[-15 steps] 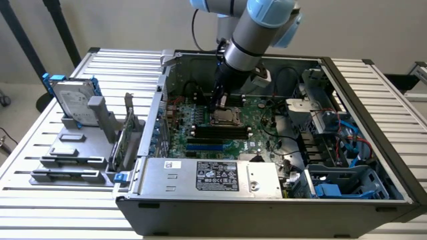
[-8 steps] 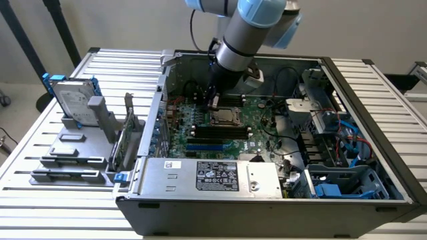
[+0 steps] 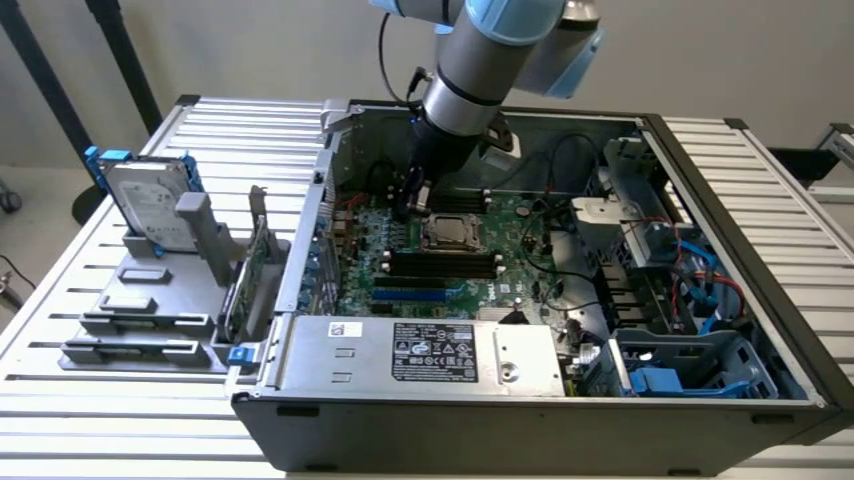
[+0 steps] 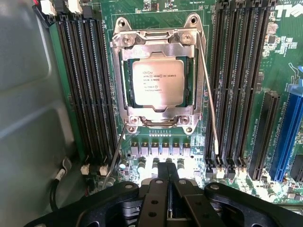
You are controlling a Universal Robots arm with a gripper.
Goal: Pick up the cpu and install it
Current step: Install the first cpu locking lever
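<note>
Fingers [image 4: 155,198]: pressed together, pinching nothing; the dark tips meet just off one edge of the socket.
Gripper [image 4: 167,166]: hangs low inside the open computer case [image 3: 534,420], over the motherboard [image 4: 109,9], above a row of small components [image 4: 158,147].
Position of the cpu [image 4: 157,84]: lies flat in the socket near the middle of the motherboard, printed metal top up, between two banks of memory slots [image 4: 90,85], apart from the fingers.
Retention frame [image 4: 156,40]: folded down around the cpu rim.
Latch wire [image 4: 208,94]: runs along one side of the frame; whether it is hooked cannot be told.
Step in hand (judgement): seating appears done; closed tips suit pushing, not gripping.
Good practice (judgement): apply force only to frame or latch wire, straight down, without sideways drag. Keep the tips off the metal top and the small components.
Risk (judgement): a tilted chip under load may bend socket contacts.
</note>
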